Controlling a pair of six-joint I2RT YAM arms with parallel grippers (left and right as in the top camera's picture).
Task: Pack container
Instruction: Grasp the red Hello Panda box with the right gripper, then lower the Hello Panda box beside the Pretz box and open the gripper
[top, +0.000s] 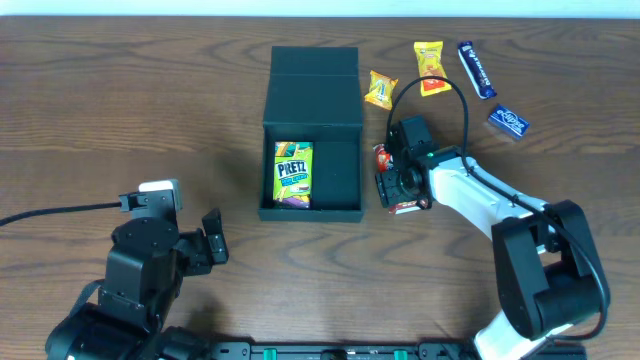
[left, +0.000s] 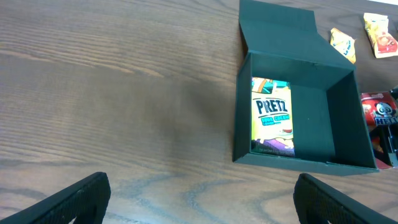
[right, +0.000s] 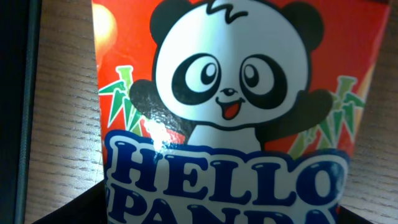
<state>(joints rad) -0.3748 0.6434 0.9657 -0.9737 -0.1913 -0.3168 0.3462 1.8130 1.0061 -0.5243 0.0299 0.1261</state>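
The black container stands open at table centre, its flap lid folded back. A green and yellow Pretz packet lies in its left half. My right gripper is just right of the container, shut on a red Hello Panda packet. That packet fills the right wrist view, with the fingers at its lower edges and the container wall at left. My left gripper is open and empty at the front left. Its view shows the container, the Pretz packet and the Hello Panda packet.
Behind the right gripper lie a small yellow candy, a yellow and orange packet, a dark blue bar and a small blue packet. The right half of the container holds nothing.
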